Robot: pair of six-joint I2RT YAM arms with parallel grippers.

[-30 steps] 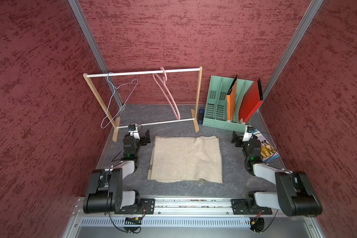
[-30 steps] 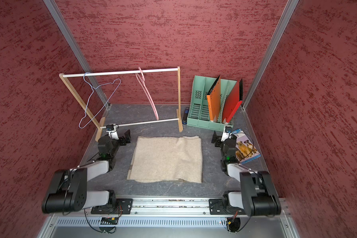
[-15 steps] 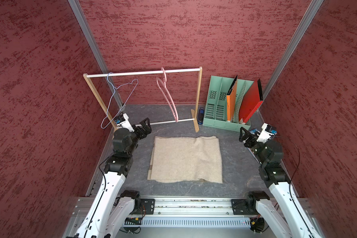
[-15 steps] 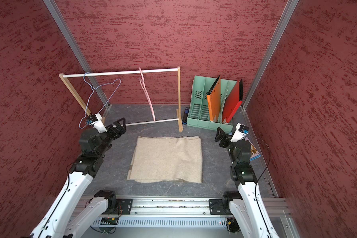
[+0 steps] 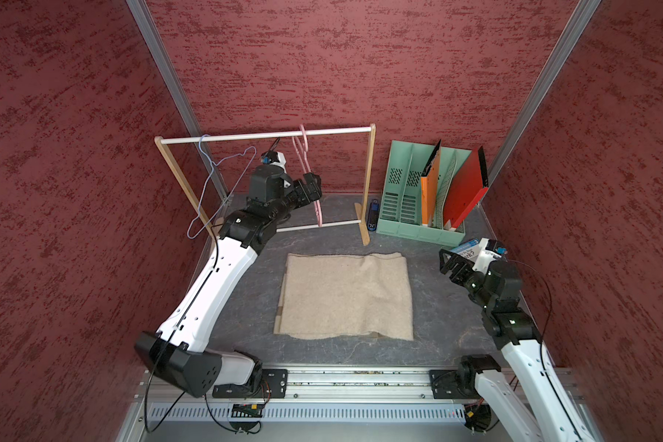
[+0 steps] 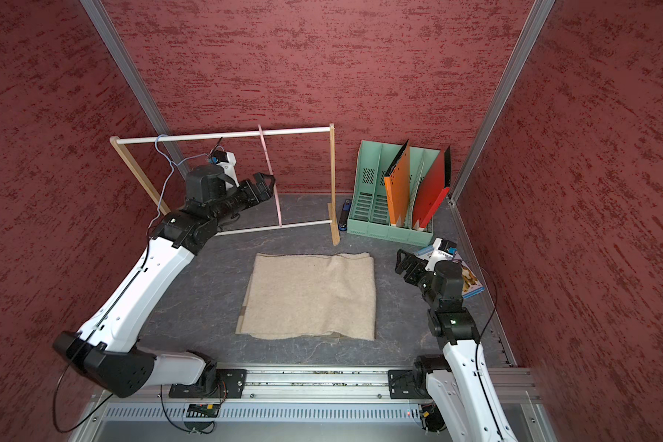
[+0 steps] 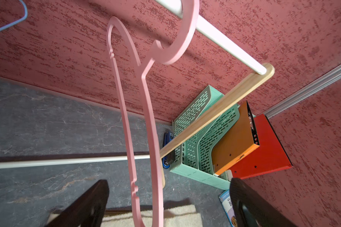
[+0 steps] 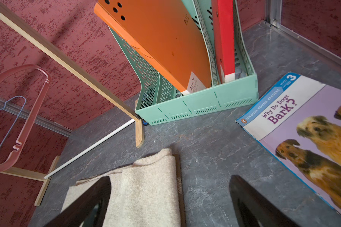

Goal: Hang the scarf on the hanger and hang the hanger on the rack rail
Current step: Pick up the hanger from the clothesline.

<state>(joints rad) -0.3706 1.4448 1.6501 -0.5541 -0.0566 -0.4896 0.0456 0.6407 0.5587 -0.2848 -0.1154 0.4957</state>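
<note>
step: reach for the pink hanger (image 5: 307,180), judged as the opening move; scarf not yet touched.
scarf (image 5: 345,296): beige, folded flat on the table (image 5: 433,306), mid-workspace, between the two arms, nothing on it.
pink hanger, where: hooked on the top rail (image 5: 245,136) of the wooden rack (image 5: 368,183), hanging free; seen edge-on in both top views.
left gripper (image 5: 314,187): raised at the rack, jaws wide apart, holding nothing. In the left wrist view the hanger's body (image 7: 144,157) hangs down between the two black fingers (image 7: 87,204) w/ a gap either side (contact not seen, though depth is hard to read here).
right gripper (image 5: 448,264): well above the table near the scarf's right far corner, jaws spread wide, empty, touching nothing; the right wrist view shows that corner (image 8: 152,176) just beyond its fingertips.
next, left: prob. close on the hanger's lower body, then lift the hook off the rail w/o dragging the rack.
next, right: prob. drop to the scarf edge and pinch all the folded layers.
nearby: blue wire hanger (image 5: 223,187) on the same rail, well apart; dog book (image 8: 303,125) beside the right gripper; green file holder (image 5: 418,218) behind.
</note>
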